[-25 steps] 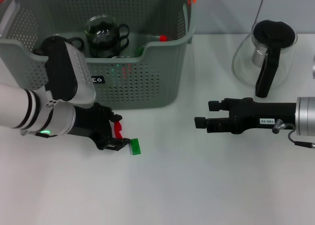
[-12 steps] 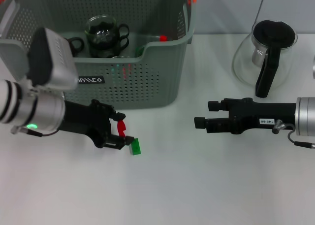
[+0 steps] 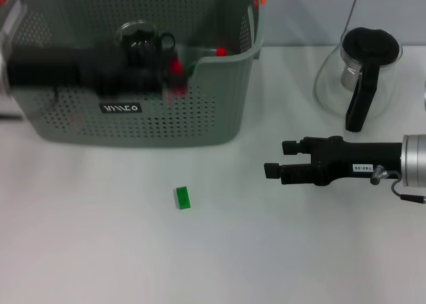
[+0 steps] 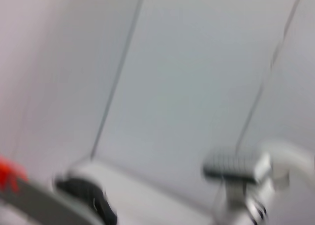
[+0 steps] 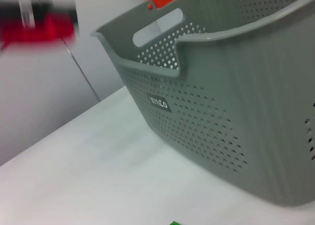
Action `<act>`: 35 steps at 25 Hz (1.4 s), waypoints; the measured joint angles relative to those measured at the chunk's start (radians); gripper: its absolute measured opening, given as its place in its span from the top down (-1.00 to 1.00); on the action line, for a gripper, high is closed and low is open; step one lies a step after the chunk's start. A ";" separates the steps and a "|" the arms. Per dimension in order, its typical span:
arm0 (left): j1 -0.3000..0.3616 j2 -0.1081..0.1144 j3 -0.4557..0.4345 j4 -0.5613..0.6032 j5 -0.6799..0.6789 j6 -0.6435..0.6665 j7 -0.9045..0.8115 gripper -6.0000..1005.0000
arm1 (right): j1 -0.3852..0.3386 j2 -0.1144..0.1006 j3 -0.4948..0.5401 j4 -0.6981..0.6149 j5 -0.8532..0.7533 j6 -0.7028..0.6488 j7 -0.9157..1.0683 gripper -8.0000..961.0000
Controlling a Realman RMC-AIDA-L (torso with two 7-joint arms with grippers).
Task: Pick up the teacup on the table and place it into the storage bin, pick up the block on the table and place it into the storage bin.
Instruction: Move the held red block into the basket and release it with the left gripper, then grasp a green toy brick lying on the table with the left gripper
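Glass teapot (image 3: pixel 357 78) stands upright on white table (image 3: pixel 219 251), far side, toward the right. Landmark = pot. Black lid on top, black handle facing front; clear belly bulges either side of handle. Thin seam (image 3: pixel 353 8) rises up grey wall behind pot. Small white obj. at frame edge just right of pot, can't ID.

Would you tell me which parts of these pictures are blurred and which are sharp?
Head view: the left gripper is smeared by motion over the storage bin; the right gripper, green block and glass pot are crisp. Left wrist view: wholly blurred. Right wrist view: bin sharp, a red blur in one corner.
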 joint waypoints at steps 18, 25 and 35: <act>-0.084 0.026 0.135 0.103 0.110 -0.655 -0.231 -0.59 | 0.007 0.004 -0.002 -0.006 -0.001 -0.031 -0.015 -0.84; 0.056 -0.039 0.156 0.387 -0.050 -0.199 -0.098 -0.84 | 0.012 0.006 0.002 0.001 -0.001 -0.023 -0.015 -0.84; 0.217 -0.139 0.387 0.408 0.143 -0.062 0.253 -0.85 | 0.009 0.017 0.005 0.004 0.001 -0.006 -0.015 -0.84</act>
